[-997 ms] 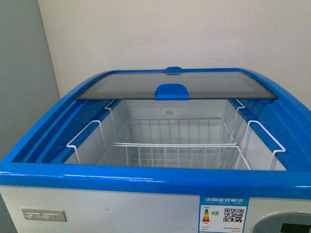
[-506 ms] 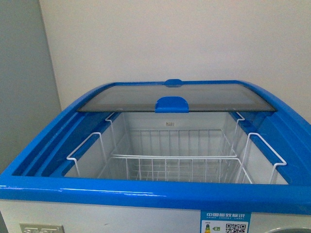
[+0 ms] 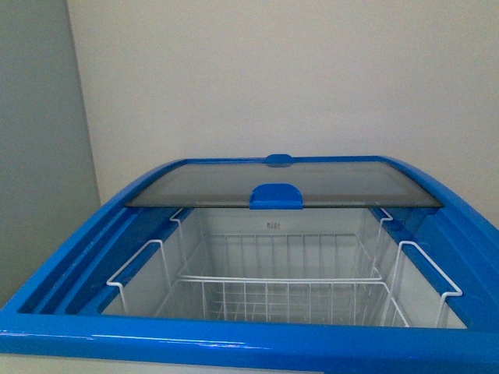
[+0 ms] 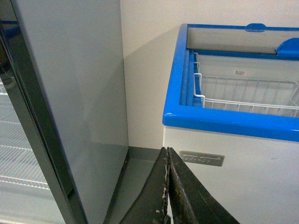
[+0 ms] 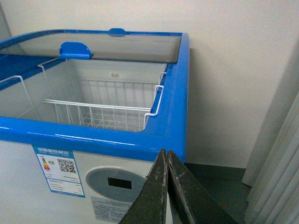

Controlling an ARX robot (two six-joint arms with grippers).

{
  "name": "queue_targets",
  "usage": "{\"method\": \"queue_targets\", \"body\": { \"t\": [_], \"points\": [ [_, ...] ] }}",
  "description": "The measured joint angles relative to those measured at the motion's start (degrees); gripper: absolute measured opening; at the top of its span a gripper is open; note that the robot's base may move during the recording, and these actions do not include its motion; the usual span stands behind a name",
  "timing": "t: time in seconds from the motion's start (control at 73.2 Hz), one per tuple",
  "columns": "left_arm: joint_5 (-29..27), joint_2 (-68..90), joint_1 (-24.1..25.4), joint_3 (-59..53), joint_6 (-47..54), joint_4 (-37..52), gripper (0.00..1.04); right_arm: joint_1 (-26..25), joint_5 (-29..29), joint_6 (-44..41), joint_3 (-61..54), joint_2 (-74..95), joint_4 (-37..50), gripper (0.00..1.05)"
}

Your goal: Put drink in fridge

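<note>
The fridge (image 3: 234, 343) front is cropped away; label (image 5: 59, 171) print is illegible.

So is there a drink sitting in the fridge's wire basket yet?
No, in the front view the wire basket inside the fridge holds nothing, only bare white wires showing under the slid-back glass lid.

A plain off-white wall (image 3: 312, 78) is seen at the far side of the scene, evenly lit, with no strong shadows cast on it. To the left, a tall grey cabinet (image 4: 74, 93) is set against that wall, its flat grey side panel being shown in the front view as well. A dark-framed glass door (image 4: 18, 140) is fitted to it, and white wire shelves (image 4: 18, 158) are visible through the glass. A grey floor (image 5: 219, 182) is laid below. At the far right, a pale pleated curtain (image 5: 280, 163) is hung down to the floor.
</note>
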Motion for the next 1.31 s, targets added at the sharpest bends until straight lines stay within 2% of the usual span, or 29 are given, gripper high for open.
{"method": "queue_targets", "body": {
  "t": [0.027,0.041,0.068,0.232,0.273,0.41,0.465,0.615,1.312],
  "points": [
    [0.0,0.0,0.0,0.0,0.0,0.0,0.03,0.0,0.0,0.0,0.0,0.0,0.0,0.03],
    [0.0,0.0,0.0,0.0,0.0,0.0,0.28,0.0,0.0,0.0,0.0,-0.1,0.0,0.03],
    [0.0,0.0,0.0,0.0,0.0,0.0,0.35,0.0,0.0,0.0,0.0,-0.1,0.0,0.04],
    [0.0,0.0,0.0,0.0,0.0,0.0,0.65,0.0,0.0,0.0,0.0,-0.1,0.0,0.32],
    [0.0,0.0,0.0,0.0,0.0,0.0,0.74,0.0,0.0,0.0,0.0,-0.1,0.0,0.43],
    [0.0,0.0,0.0,0.0,0.0,0.0,0.98,0.0,0.0,0.0,0.0,-0.1,0.0,0.65],
    [0.0,0.0,0.0,0.0,0.0,0.0,0.97,0.0,0.0,0.0,0.0,-0.1,0.0,0.76],
    [0.0,0.0,0.0,0.0,0.0,0.0,0.97,0.0,0.0,0.0,0.0,-0.1,0.0,0.99],
    [0.0,0.0,0.0,0.0,0.0,0.0,0.97,0.0,0.0,0.0,0.0,-0.1,0.0,0.98]
  ]
}}
